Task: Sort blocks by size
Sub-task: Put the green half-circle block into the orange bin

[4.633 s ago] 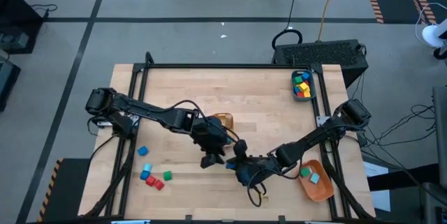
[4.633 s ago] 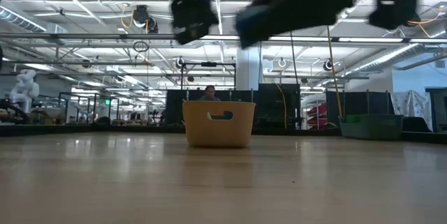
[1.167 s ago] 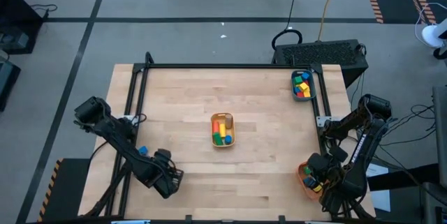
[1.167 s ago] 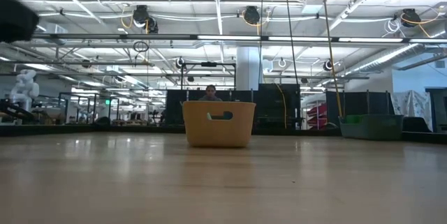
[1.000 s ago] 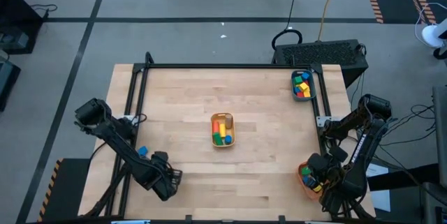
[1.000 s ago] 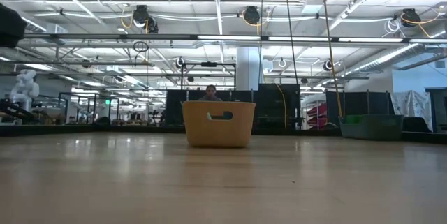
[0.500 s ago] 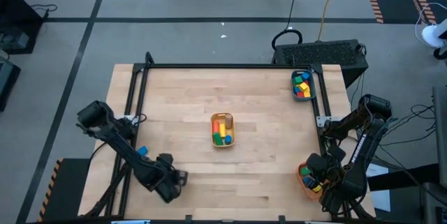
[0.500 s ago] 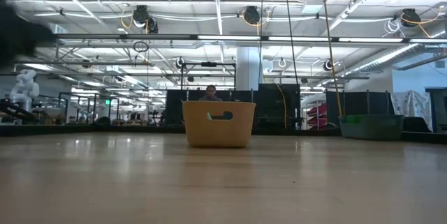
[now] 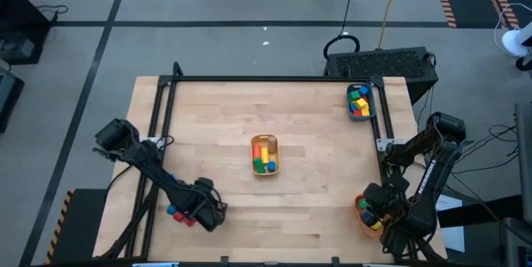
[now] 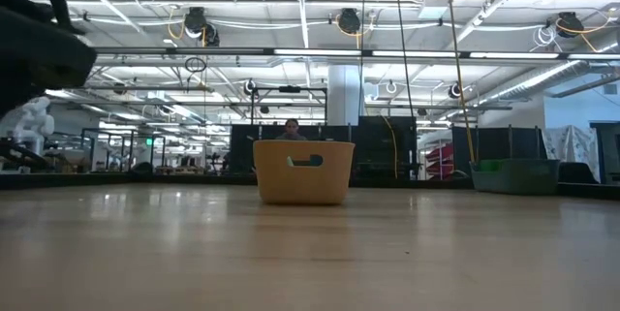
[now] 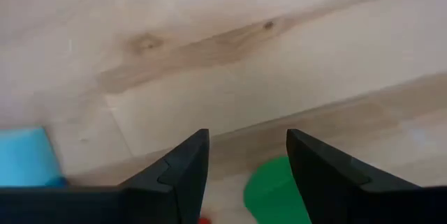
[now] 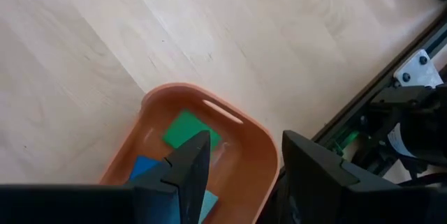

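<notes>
Green block (image 11: 274, 190) sits between my left pincer (image 11: 246, 155) fingers, gap wide, nothing gripped; cyan block (image 11: 25, 158) beside. Left pincer at lower left of counter (image 9: 316, 134) in high view. Right pincer (image 12: 239, 155) spread wide above orange bin (image 12: 251, 147), lower right. Tan bin (image 10: 303, 171) centre of low view; workshop room behind.

text: "TROSSEN" on right arm | labels: none | brands: Trossen | numbers: none | signs: none readable
</notes>
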You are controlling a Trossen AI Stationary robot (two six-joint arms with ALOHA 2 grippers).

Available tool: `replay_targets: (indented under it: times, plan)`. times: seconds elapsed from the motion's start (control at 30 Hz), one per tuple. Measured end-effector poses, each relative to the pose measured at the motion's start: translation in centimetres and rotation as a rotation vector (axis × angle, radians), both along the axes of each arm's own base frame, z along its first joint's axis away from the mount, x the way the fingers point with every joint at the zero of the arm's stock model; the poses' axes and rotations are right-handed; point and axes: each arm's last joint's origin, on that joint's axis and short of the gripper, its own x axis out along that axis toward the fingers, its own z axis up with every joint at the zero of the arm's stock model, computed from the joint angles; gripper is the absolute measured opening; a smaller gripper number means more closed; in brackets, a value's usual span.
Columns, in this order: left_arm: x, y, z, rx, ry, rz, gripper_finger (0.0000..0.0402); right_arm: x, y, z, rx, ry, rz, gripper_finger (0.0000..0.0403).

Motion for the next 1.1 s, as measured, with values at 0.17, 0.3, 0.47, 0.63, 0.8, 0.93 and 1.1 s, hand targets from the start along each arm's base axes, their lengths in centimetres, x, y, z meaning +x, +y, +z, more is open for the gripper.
replay_targets:
  times: [0.17, 0.3, 0.47, 0.63, 0.8, 0.93, 1.1]
  plan:
    - [0.1, -0.1, 0.5, 0.004, -0.016, -0.148, 0.0193, 0.0, 0.0, 0.0, -0.001, 0.001, 0.004, 0.0164]
    - [0.8, 0.1, 1.3, 0.052, -0.049, -0.333, 0.0193, 0.0, 0.0, 0.0, -0.001, -0.001, 0.0, 0.0164]
    - [1.8, 0.4, 2.1, 0.048, -0.083, -0.583, 0.0193, 0.0, 0.0, 0.0, 0.005, -0.006, -0.009, 0.0164]
    - [2.6, -0.5, 2.6, -0.042, -0.156, -0.864, 0.0194, 0.0, 0.1, 0.0, 0.008, -0.005, -0.011, 0.0164]
    - [2.5, -1.0, 2.7, -0.022, -0.2, -1.13, 0.0194, 0.0, 0.0, 0.0, 0.005, -0.011, -0.008, 0.0164]
    - [2.8, -0.6, 2.7, -0.021, -0.196, -1.096, 0.0194, 0.0, 0.1, 0.0, 0.007, -0.012, -0.007, 0.0164]
    - [2.6, -0.9, 2.7, -0.041, -0.193, -1.101, 0.0194, 0.0, 0.1, 0.0, 0.007, -0.012, -0.006, 0.0164]
